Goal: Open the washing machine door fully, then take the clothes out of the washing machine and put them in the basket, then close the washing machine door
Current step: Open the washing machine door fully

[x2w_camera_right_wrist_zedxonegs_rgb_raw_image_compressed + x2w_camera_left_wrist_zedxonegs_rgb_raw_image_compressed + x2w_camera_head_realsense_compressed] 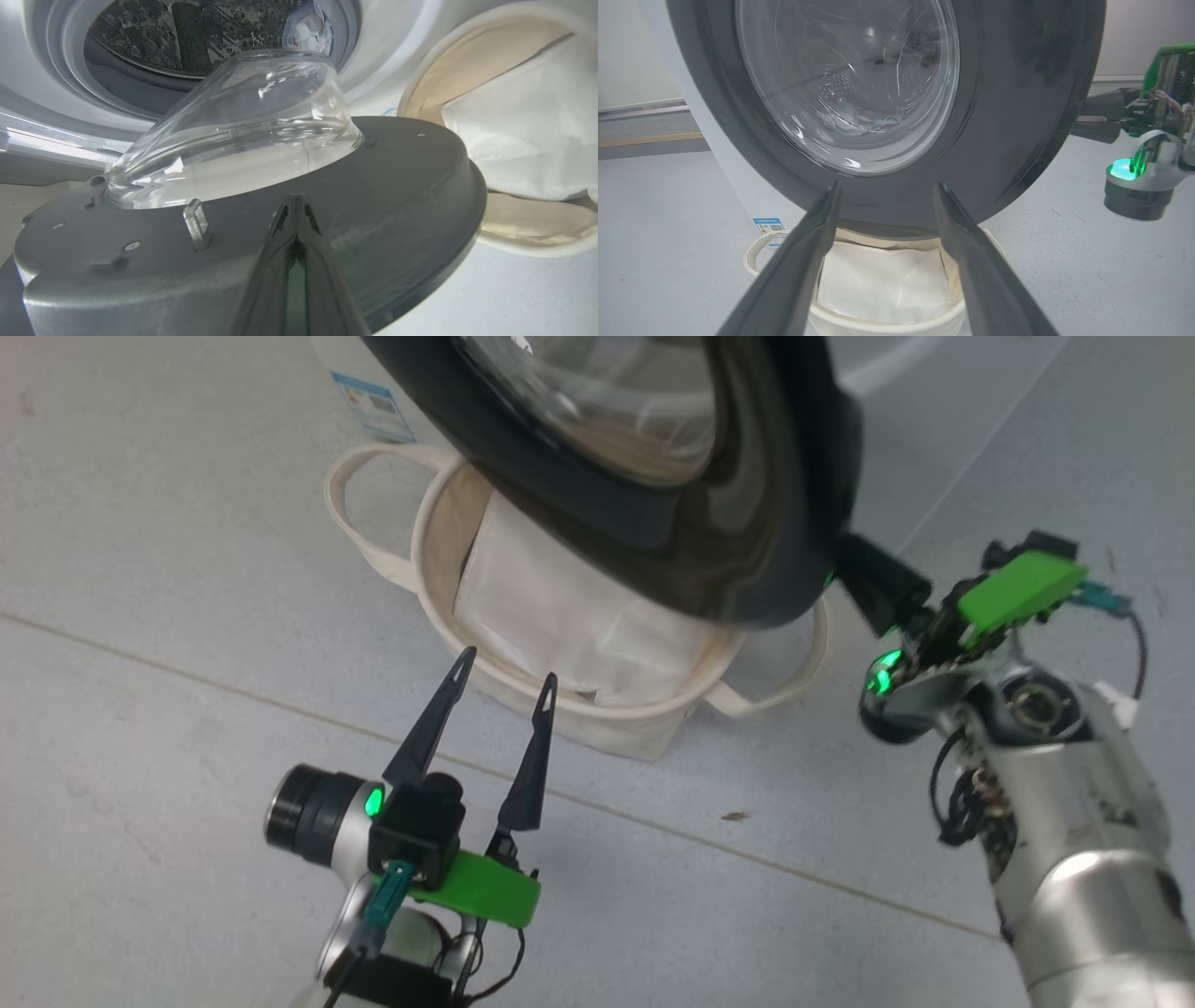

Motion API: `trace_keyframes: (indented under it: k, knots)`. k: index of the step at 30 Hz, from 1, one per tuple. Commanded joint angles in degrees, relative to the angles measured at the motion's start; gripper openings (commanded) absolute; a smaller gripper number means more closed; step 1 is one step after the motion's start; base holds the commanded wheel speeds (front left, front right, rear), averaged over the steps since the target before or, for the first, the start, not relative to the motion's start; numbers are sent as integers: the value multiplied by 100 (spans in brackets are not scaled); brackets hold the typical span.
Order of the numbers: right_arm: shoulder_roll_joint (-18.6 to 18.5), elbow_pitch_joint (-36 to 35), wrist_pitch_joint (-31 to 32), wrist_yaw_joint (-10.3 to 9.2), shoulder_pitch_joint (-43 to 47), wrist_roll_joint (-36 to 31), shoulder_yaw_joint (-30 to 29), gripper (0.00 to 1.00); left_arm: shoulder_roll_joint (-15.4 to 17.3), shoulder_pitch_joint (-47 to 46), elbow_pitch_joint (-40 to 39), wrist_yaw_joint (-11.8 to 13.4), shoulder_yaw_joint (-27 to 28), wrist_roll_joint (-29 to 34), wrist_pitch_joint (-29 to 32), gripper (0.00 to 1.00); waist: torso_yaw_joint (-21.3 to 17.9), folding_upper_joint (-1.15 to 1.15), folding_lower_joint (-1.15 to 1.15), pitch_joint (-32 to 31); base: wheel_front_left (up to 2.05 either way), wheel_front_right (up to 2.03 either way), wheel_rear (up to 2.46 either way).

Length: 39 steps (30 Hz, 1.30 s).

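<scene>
Down at seven o'clock, our left jaws gape wide and empty beside the basket (625, 728). At three o'clock our right jaws, pinched shut on nothing, meet the half-open washing machine door (747, 569); clothes (306, 32) lie in the drum beyond.

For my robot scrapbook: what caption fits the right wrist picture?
Shut right gripper at the open door's inner side, washing machine and basket beyond.
</scene>
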Motion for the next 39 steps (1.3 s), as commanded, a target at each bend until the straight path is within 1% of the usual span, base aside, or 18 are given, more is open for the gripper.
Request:
trace_keyframes:
  k: [1,3,4,10,18,26,29,33,39]
  knots:
    - [144,-311,-52,2,165,217,397,0,123,101,-153,40,242,-55,-33,100,-5,0,0,-180,0,0,0]
    - [145,-426,-180,2,337,380,680,0,128,179,-144,44,268,-65,-33,100,-4,0,0,-281,0,0,0]
    - [145,-515,-317,2,479,541,929,0,133,252,-129,45,292,-75,-33,100,1,0,0,-373,0,0,0]
    - [146,-712,-658,2,786,797,1599,0,134,413,-122,50,355,-85,-33,100,44,0,0,-586,0,0,0]
    - [146,-817,-964,2,1048,1001,2230,0,137,566,-115,57,425,-86,-33,100,90,0,0,-838,0,0,0]
    - [146,-796,-1206,2,1216,1455,2940,0,139,746,-79,54,492,-97,-33,100,107,0,0,-1117,0,0,0]
    - [146,-777,-1309,2,1218,1611,3168,0,140,783,-101,66,541,-108,-33,100,86,0,0,-1179,0,0,0]
    - [146,-675,-1483,2,1151,1661,3414,0,158,819,-116,70,600,-111,-33,100,44,0,0,-1212,0,0,0]
    - [143,-569,-1744,2,1082,1560,3426,0,155,881,-103,66,704,-164,-33,100,-3,0,0,-1307,0,0,0]
